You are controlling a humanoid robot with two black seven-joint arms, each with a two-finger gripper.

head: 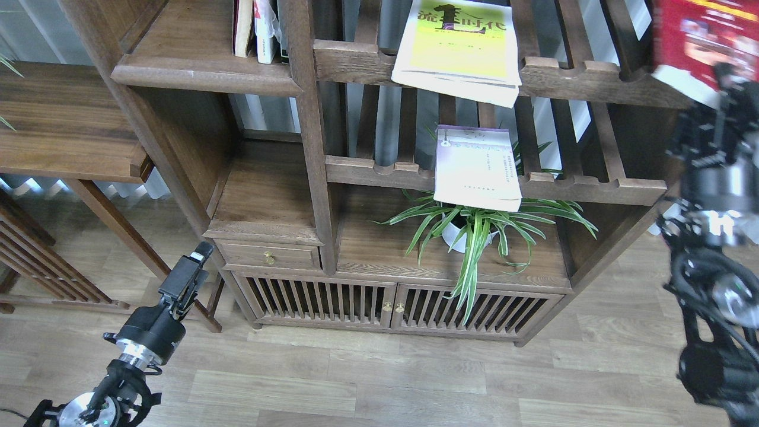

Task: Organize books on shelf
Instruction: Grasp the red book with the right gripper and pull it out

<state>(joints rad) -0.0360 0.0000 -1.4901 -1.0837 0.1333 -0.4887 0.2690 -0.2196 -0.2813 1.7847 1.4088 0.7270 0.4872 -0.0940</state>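
Gripping red book [705, 41], right hand [722, 80]; left hand [198, 256] low.

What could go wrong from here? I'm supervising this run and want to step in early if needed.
1. The red book is blurred at the right gripper; how firmly it is held cannot be judged, so it might slip.
2. The yellow-green book overhangs its slatted rack's front rail and could slide off.
3. The lavender book also overhangs; falling, it would hit the potted plant below.
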